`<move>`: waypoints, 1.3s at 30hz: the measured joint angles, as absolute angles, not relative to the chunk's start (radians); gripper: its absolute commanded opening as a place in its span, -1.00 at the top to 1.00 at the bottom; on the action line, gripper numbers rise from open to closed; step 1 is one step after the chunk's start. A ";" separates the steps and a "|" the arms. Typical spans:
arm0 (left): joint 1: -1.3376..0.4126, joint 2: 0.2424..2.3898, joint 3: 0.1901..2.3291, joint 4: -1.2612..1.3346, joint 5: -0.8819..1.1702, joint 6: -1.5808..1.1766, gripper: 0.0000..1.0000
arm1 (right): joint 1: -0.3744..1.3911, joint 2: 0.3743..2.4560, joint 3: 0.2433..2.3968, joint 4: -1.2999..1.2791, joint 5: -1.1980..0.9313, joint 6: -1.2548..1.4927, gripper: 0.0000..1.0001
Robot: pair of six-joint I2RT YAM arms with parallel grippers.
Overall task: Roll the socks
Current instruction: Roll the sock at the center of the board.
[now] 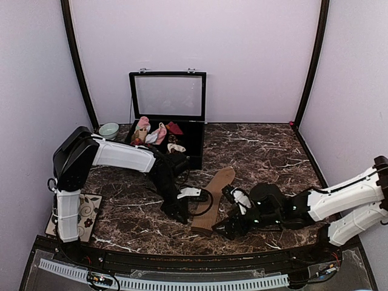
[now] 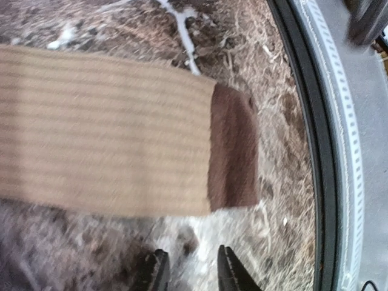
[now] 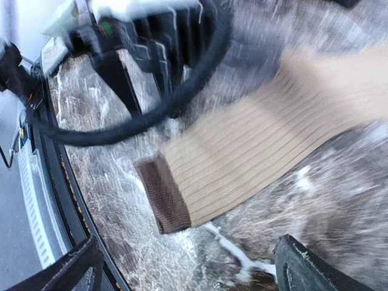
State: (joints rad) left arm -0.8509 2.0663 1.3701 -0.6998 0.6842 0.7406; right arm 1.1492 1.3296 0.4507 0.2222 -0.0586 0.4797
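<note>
Near edge: left gripper [image 2: 191, 271] sits low over the table [image 1: 273, 151], fingers a little apart with nothing between them, close to the sock's near end. Right gripper [image 3: 188, 270] is on the other side, fingers wide apart, empty. Sock [image 1: 213, 195] lies flat and unrolled on the marble between the two grippers. It is tan and ribbed, with a brown band [image 2: 233, 148] at the near end; the far end angles back and right. Whether either gripper touches it: cannot tell. Patterned mat [image 1: 85, 212] by the left arm's base. Farther back, black box [image 1: 195, 144], lid up, bundles [image 1: 151, 132] inside; pale bowl [image 1: 109, 130] left of it.
</note>
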 measured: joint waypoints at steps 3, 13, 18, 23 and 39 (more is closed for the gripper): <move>-0.838 2.016 1.352 -0.700 0.645 0.741 0.13 | 1.172 1.142 0.416 0.189 0.103 0.480 -0.99; -0.924 1.755 1.251 -0.522 0.445 0.778 0.12 | 1.156 0.569 0.046 0.361 0.374 0.548 -0.99; -0.894 1.816 1.285 -0.502 0.385 0.735 0.11 | 1.209 0.837 0.229 0.292 0.331 0.420 -0.99; -0.822 1.835 1.319 -0.460 0.281 0.609 -0.92 | 1.295 1.165 0.369 0.291 0.284 0.258 -0.71; -0.559 1.828 1.295 -0.460 0.377 0.407 -0.98 | 1.381 1.583 0.516 0.353 0.239 -0.060 0.16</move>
State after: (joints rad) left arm -0.5594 1.8278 1.2945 -0.4603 0.3771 0.4072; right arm 1.3811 1.5833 0.5163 0.3534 0.2390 -0.0605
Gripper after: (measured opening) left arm 0.989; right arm 0.468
